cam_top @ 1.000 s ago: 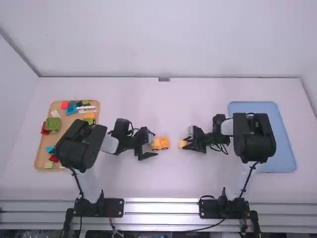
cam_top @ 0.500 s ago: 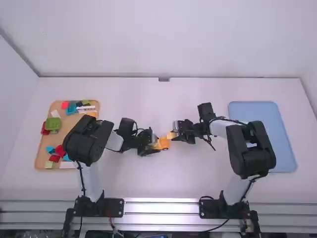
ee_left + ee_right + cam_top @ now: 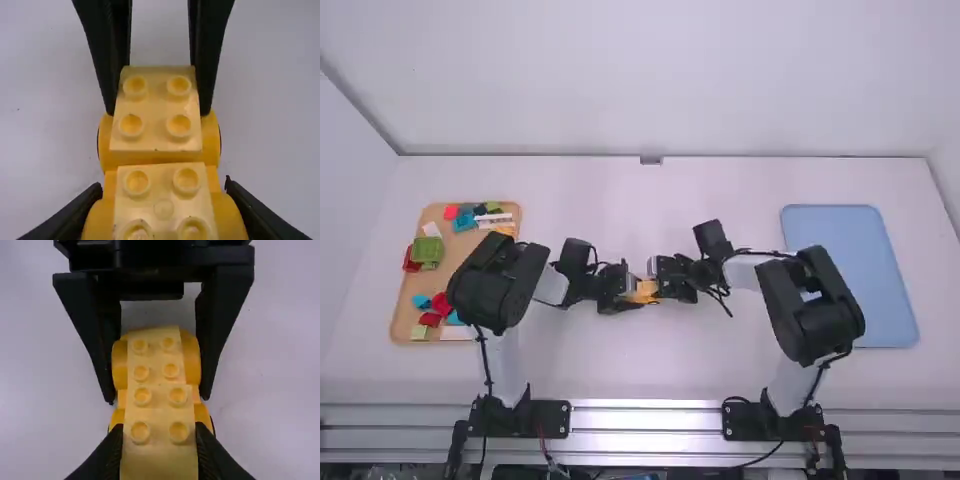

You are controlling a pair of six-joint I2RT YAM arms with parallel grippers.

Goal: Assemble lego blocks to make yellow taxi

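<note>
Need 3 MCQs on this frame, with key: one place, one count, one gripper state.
1. High view: where is the blue tray?
A) far left
B) middle
C) far right

2. How many studs on the pale yellow brick in the right gripper?
A) two
B) four
C) six

3. The left gripper is:
A) open and empty
B) closed on a green brick
C) closed on the yellow car base

Key:
1 C: the high view has it beyond the right arm, toward the table's right edge.
2 B: the left wrist view shows two rows of two.
3 C: the right wrist view shows its fingers against both sides of the base.
</note>
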